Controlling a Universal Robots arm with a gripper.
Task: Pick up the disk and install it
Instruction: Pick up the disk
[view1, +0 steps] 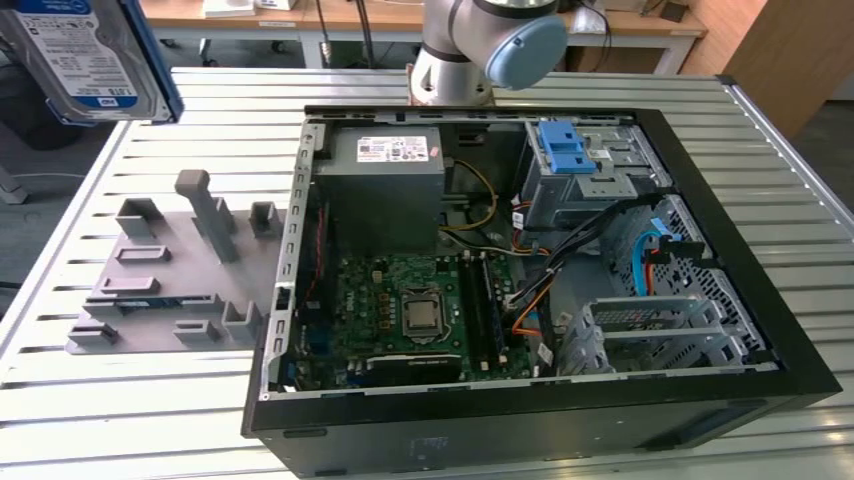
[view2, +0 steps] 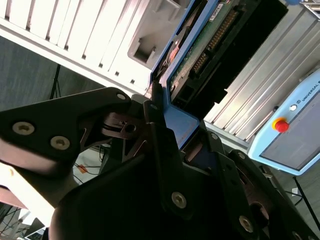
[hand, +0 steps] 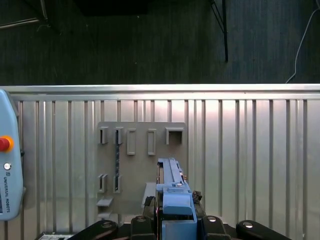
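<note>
Desk (view1: 561, 90) of slatted metal, bearing all else. Open black computer case (view1: 534, 410) on its side toward the exterior view's right, innards exposed. Grey-and-blue robot arm (view1: 481, 45) at the desk's far edge, behind the case. Grey slotted holder (view1: 174, 270) flat on the desk just beside the case, on the exterior view's left. Inside the case: grey power supply (view1: 387, 190) with white sticker, green motherboard (view1: 400, 310) nearer the camera, grey metal drive cage (view1: 587, 185) topped by a blue latch (view1: 567, 150) toward the exterior view's right. Disk (view1: 80, 60) aloft in the exterior view's upper left corner, label toward the camera, well apart from the case. Edge-on above the holder in the first wrist view; circuit-board side showing in the second wrist view. Pincer (view2: 182, 132) pressed onto the disk's blue carrier frame, black fingers (view2: 156, 125) on either side. Teach pendant (view2: 290, 130) with red button at the desk's edge.
</note>
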